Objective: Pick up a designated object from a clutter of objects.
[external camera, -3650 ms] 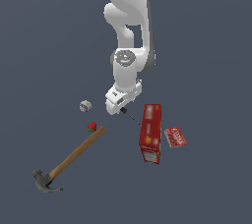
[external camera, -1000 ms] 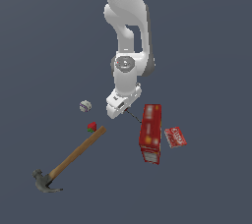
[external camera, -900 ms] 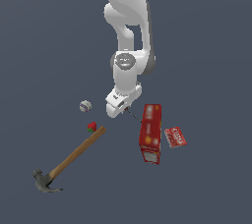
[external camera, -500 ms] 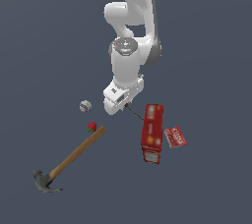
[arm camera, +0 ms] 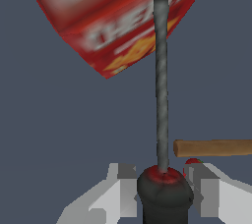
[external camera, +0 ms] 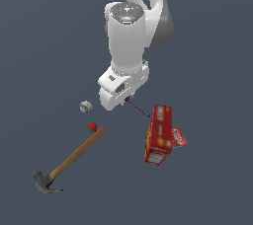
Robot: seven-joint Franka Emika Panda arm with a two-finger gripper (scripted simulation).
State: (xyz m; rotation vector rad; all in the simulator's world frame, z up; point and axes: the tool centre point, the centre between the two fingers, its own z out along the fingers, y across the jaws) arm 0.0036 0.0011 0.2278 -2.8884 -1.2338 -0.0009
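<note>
Counts: one slim black-and-red-handled screwdriver (arm camera: 161, 120), one wooden-handled hammer (external camera: 69, 160), one whitish ball (external camera: 86, 106), one red strawberry (external camera: 92, 128), one tall red box (external camera: 159, 134), one small red packet (external camera: 179, 137).
Writing: box lettering was blurred, unreadable.
Claw (arm camera: 162, 188): clamped on the screwdriver's handle, shaft pointing towards the box.

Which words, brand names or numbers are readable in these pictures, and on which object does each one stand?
Red box: large pale lettering in the wrist view, too blurred to read; in the exterior view its print is too small.
Small red packet: a white mark, too small to read.
Hammer, screwdriver, ball, strawberry and gripper: no text visible.
</note>
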